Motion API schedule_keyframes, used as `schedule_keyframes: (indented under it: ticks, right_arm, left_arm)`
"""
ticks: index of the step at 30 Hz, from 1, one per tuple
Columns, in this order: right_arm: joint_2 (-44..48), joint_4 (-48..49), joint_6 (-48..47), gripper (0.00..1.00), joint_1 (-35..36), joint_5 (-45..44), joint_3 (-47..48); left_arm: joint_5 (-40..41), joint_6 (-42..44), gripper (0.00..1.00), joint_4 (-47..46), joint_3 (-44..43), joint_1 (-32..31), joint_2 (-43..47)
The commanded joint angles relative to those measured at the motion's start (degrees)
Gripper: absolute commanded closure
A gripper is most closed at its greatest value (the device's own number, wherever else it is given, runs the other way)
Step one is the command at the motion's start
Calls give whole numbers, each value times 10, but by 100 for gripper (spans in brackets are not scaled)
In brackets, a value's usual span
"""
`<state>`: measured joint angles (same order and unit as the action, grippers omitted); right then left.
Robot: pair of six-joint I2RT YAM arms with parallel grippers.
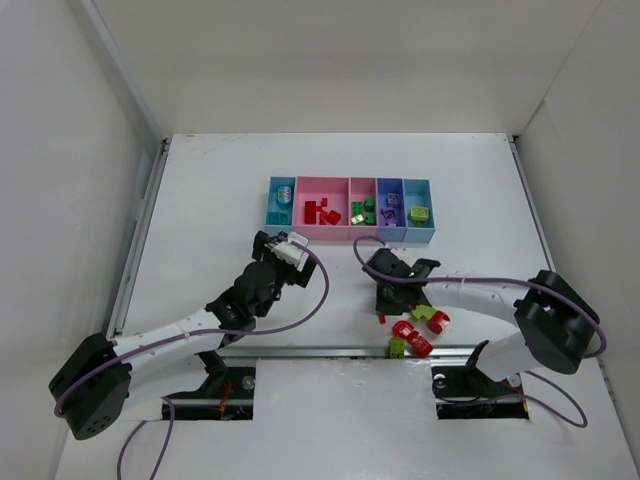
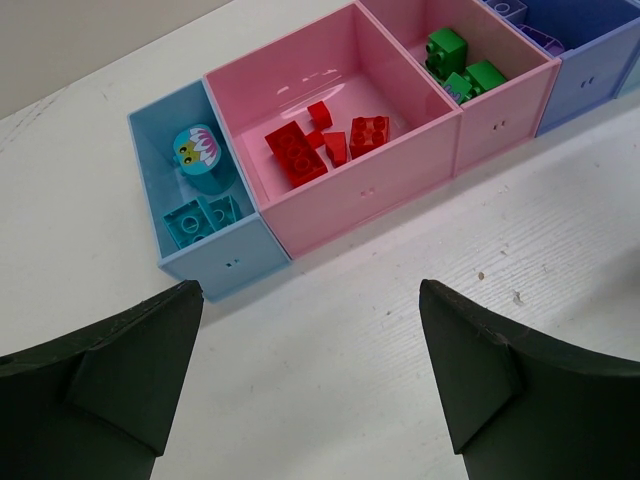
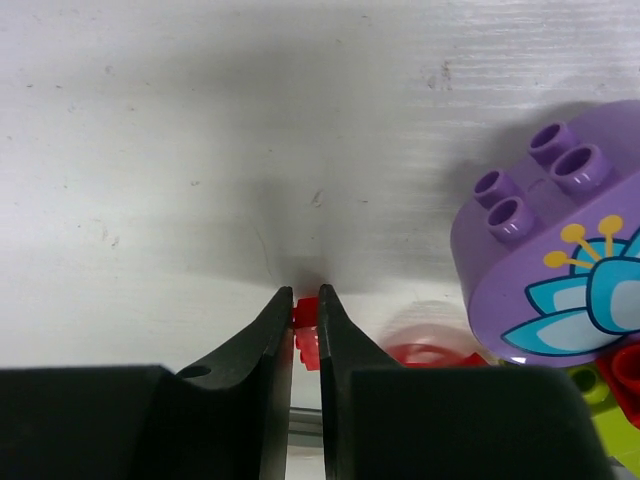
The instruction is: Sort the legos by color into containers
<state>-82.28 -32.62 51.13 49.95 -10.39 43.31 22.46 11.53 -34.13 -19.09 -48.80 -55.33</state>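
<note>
I find the left tool with its jaws spread wide and nothing between them, hanging over the bench just in front of the bins, opposite the seam between the leftmost blue bin and the wide pink one. The right tool has its jaws pinched onto a tiny red brick, tips down at the bench surface; I cannot tell whether they touch it. Just to that tool's right lies a purple round brick with a flower print, with red and yellow-green pieces showing at its lower edge. Bin contents from the left: teal bricks and a teal flower piece; red bricks; green bricks; purple bricks; a yellow-green brick. Loose bricks near the front edge include a red cluster and a green brick.
</note>
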Motion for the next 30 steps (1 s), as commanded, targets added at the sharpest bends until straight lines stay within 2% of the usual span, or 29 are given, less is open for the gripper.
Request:
schedule_keyframes:
  ticks: [1,9,17,20,24,27,30]
  right_arm:
    - [-3,6,-18,100,5,-1,28]
    - [7,-4,-45,100,5,-7,71]
    - [2,-17,-110,100,5,-45,215]
    - [-39,0,-156,100,5,-76,276]
    - [-146,7,-212,100,0,-120,426]
    - [-204,23,-249,100,-34,-119,491]
    - [-277,28,-265,100,-70,-80,567]
  left_arm:
    - [-5,2,13,-26,5,-4,15]
    - [-5,2,13,-26,5,-4,15]
    - [14,-3,13,-26,5,-4,15]
    - [38,-10,13,-31,5,-4,15]
    - [63,-26,11,-37,5,-4,9]
    - [71,-26,11,-37,5,-4,3]
    - [76,-32,11,-37,-1,1,-3]
